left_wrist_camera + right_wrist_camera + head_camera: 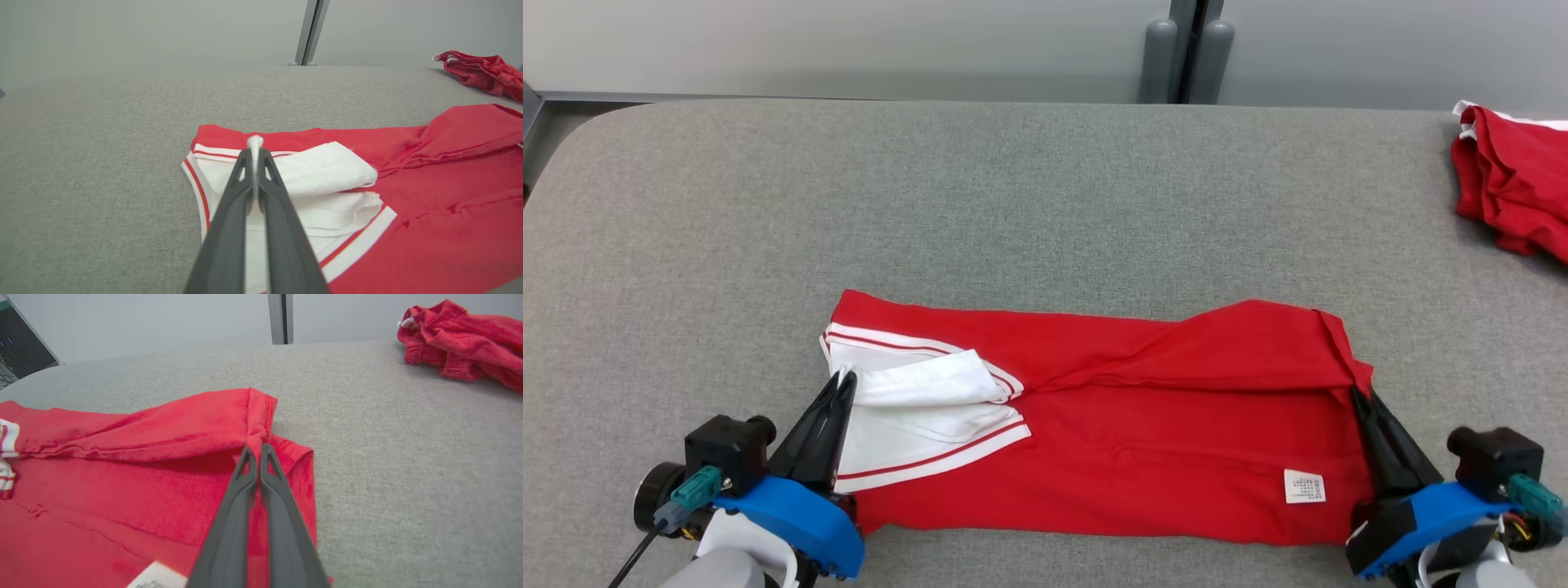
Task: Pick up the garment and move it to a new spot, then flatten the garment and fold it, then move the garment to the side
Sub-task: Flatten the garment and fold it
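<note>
- While the garment (1111, 425) lies on the near part of the grey table (1045, 188), its long axis runs left to right across the head view, with one gripper at each end.
- At the left end, the left gripper (844, 380) is clamped on a nub of white fabric (255, 141) beside the striped trim, and the cloth spreads away to its right.
- At the right end, the right gripper (1359, 395) is pinched closed on the red hem (265, 416), where the turned-over upper layer meets the lower one.
- Each arm is nearer its own end, so I judge that the coming fold needs both ends carried together across the short axis.
- From the left wrist, the white tuft is seen poking past the fingertips, which the head view barely resolves.
- From the right wrist, the hem stitching is seen gathered at the tips.
- From the head, the whole outline is plain, with a second red heap (1515, 180) well apart at the far right.
</note>
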You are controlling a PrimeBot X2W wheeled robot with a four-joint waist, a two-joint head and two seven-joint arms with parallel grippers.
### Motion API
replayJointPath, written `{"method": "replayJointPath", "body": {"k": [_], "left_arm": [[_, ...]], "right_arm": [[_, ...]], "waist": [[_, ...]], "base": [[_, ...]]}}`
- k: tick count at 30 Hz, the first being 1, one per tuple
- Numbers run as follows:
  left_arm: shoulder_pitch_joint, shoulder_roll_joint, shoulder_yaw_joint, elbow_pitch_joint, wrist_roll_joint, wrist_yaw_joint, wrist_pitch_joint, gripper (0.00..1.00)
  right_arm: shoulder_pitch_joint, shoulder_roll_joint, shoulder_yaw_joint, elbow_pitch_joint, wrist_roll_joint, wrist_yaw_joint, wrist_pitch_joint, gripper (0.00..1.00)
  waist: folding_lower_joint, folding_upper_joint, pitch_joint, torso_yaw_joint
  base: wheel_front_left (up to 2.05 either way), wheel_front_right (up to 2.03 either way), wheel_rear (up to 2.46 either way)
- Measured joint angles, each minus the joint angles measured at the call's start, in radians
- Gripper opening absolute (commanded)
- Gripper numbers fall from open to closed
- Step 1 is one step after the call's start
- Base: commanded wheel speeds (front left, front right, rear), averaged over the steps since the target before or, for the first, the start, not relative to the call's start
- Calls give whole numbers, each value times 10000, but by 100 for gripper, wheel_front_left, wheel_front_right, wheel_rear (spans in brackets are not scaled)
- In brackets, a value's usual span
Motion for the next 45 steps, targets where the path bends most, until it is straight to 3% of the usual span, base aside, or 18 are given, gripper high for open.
{"method": "replayJointPath", "body": {"k": [8, 9, 10, 11, 19, 24, 34, 45], "left_arm": [[465, -234, 290, 165, 23, 84, -44, 0], [499, -263, 320, 217, 36, 100, -46, 14], [529, -282, 320, 267, 88, 100, -52, 60], [565, -326, 357, 309, 119, 102, -58, 100], [1023, -1210, 2305, -40, 1501, 403, -73, 100], [1504, -2034, 3825, -464, 2775, 276, -73, 100], [2175, -3590, 5933, -665, 4786, -606, -73, 100], [2412, -4744, 7476, -174, 6243, -1624, -73, 100]], "right_arm": [[982, 288, -142, -895, 6, 0, 529, 0], [1041, 305, -157, -940, 6, 0, 539, 62], [1076, 318, -163, -999, 33, 0, 541, 100], [1112, 351, -173, -1039, 94, -2, 564, 100], [1160, 199, -299, -1676, 286, -2, 291, 100], [912, 228, -725, -1590, 194, -2, 506, 100], [247, 738, -1465, -105, -123, -2, 782, 100], [-199, 1005, -1214, 1607, -197, -15, 723, 100]], "waist": [[0, 0, -96, -5], [0, 0, -102, -3], [1, 0, -106, -3], [1, 0, -111, -2], [0, 0, -193, 16], [0, 0, -220, 62], [1, 0, -132, 124], [0, 0, 36, 207]], "base": [[0, 0, 0], [0, 0, 0], [0, 0, 0], [0, 0, 0], [0, 0, 0], [0, 0, 0], [0, 0, 0], [0, 0, 0]]}}
